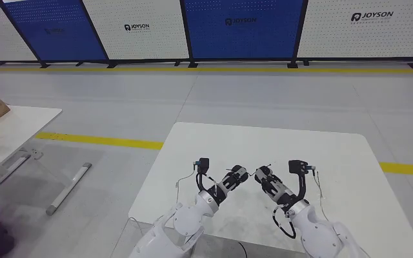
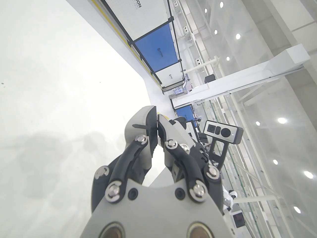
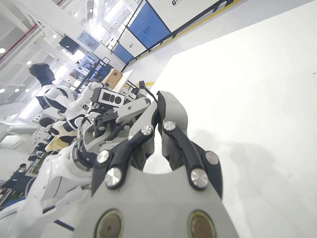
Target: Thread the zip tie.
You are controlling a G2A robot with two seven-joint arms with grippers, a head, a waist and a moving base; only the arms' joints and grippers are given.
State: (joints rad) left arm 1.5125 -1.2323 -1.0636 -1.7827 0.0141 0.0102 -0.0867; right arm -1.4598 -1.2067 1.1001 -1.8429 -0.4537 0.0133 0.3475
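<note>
A thin black zip tie (image 3: 146,89) is held between both grippers, well above the white table (image 1: 310,148). My right gripper (image 3: 158,100) is shut on its strap, and the end with the small head curls up past the fingertips. My left gripper (image 2: 157,121) is shut on the tie too, and a short black end (image 2: 139,126) sticks out sideways past one finger. In the top view the left gripper (image 1: 241,171) and the right gripper (image 1: 261,173) face each other tip to tip near the table's front middle. The strap between them is visible in the small gap.
The table's far edge and both far corners lie well beyond the grippers. Another white table (image 1: 26,122) stands off to the left, with a grey bar (image 1: 68,188) lying on the floor by it. Blue and white panels (image 1: 242,29) line the back.
</note>
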